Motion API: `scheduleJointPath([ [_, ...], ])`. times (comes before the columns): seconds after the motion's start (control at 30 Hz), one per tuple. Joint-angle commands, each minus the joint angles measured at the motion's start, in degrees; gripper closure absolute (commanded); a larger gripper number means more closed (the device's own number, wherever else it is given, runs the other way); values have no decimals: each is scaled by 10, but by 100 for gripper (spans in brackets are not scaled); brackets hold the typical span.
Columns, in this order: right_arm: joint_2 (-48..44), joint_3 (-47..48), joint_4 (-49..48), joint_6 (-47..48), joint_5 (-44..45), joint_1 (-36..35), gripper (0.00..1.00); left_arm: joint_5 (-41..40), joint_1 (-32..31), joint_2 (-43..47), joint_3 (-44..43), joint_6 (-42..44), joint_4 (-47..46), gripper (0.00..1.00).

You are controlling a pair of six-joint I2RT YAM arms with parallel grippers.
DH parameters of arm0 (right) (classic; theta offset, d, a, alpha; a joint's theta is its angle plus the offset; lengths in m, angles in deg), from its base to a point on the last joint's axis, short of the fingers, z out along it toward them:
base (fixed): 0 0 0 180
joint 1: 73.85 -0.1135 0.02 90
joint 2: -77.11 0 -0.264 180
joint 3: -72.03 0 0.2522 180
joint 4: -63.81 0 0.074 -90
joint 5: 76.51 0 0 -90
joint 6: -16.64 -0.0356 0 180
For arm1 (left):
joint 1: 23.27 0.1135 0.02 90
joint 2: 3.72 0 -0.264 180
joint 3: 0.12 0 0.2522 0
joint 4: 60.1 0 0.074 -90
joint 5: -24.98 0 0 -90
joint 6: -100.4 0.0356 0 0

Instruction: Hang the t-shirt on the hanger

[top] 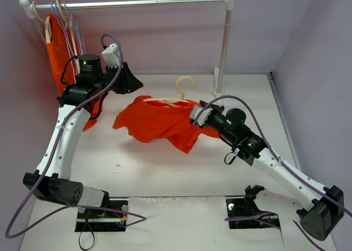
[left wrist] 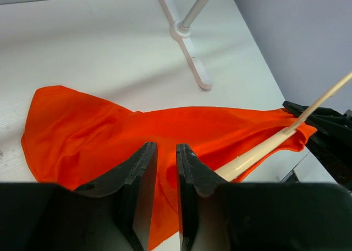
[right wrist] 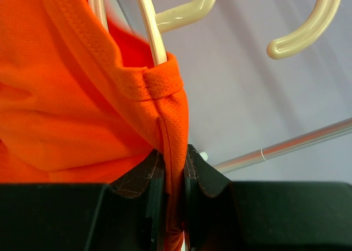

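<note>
In front of the white metal garment rail (top: 223, 47), bright orange-red fabric t-shirt (top: 159, 121) lies partly over pale cream thick-armed hanger (top: 186, 86). Right gripper (right wrist: 175, 154) clamps its seam; left gripper (left wrist: 166, 149) slightly parted, empty.

There are two robot arms, the left arm (top: 66, 132) and the right arm (top: 280, 171), and two grippers, the left gripper (left wrist: 166, 149) and the right gripper (right wrist: 175, 157). There are two orange clothes, the t-shirt (top: 157, 121) and a hanging garment (top: 56, 53). One cream hanger (left wrist: 253, 154) is in the t-shirt, and there is one rack (top: 225, 42).
</note>
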Motion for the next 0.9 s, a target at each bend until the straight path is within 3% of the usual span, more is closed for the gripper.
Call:
scheduleJointPath([
  [0.0,-16,12,-106,-23,-30,4,100,-17,-1,-1,-40,12,-18,79],
  [0.1,-29,5,-112,-35,-50,5,100,-22,-3,-20,-54,11,-12,77],
  [0.23,-43,0,-112,-49,-63,12,100,-32,-3,-33,-69,13,-12,46],
  [0.27,-44,-1,-108,-49,-63,15,100,-35,-2,-29,-73,15,-6,44],
  [0.43,-37,-10,-102,-57,-61,40,100,-71,-3,5,-87,65,25,41],
  [0.53,-35,-16,-108,-63,-76,51,100,-74,0,45,-53,114,25,38],
  [0.7,-20,-15,-96,-58,-91,53,100,30,19,100,3,156,1,37],
  [0.87,-13,-20,-100,-54,-100,54,100,115,19,78,2,247,70,29],
])
